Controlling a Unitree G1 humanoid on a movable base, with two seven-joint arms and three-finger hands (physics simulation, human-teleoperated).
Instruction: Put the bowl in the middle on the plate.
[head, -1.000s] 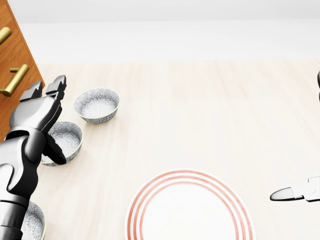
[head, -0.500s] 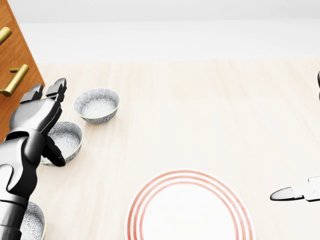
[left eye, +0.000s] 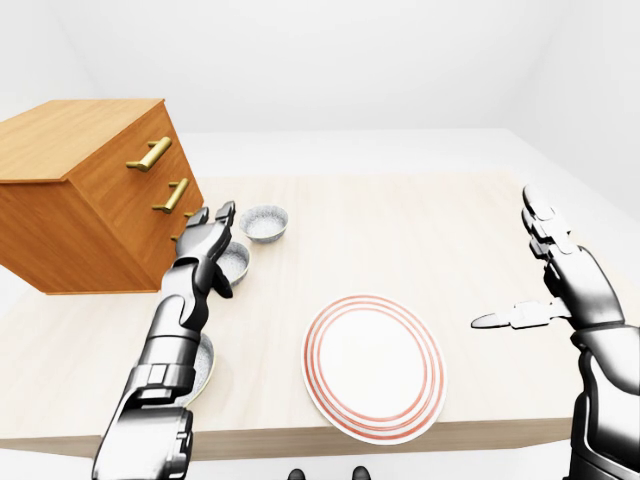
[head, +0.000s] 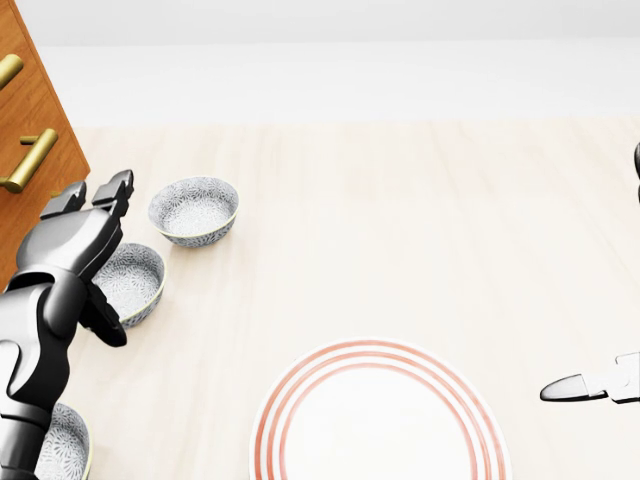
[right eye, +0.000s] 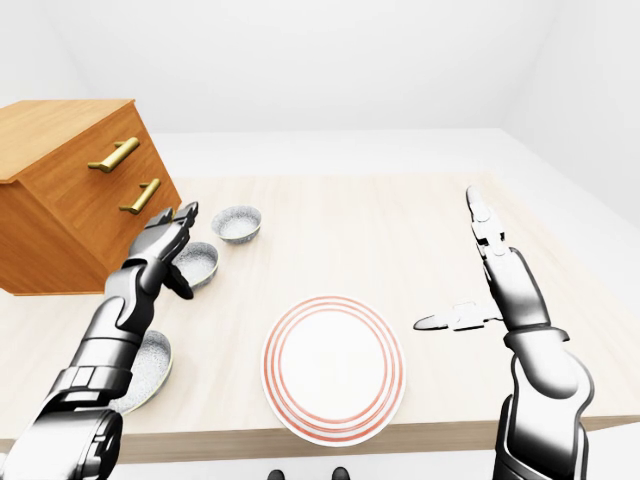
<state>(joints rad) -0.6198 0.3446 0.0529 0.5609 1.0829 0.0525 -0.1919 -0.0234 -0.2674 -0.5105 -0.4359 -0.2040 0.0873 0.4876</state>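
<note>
Three patterned grey bowls stand in a line along the left of the wooden table. The middle bowl (head: 135, 278) lies between the upper bowl (head: 194, 210) and the lowest bowl (head: 62, 445). My left hand (head: 100, 262) hovers open over the middle bowl's left rim, fingers spread and thumb low, and hides part of it. It holds nothing. A white plate with red rings (head: 380, 420) sits at the bottom centre. My right hand (right eye: 447, 262) is open and raised to the right of the plate, well apart from it.
A wooden chest of drawers (left eye: 90, 200) with brass handles stands close to the left of the bowls. The near table edge (left eye: 330, 440) runs just below the plate. Bare tabletop lies between bowls, plate and right hand.
My left hand has slid a little down and to the left in the head view, uncovering more of the middle bowl. The right hand and the bowls have not moved.
</note>
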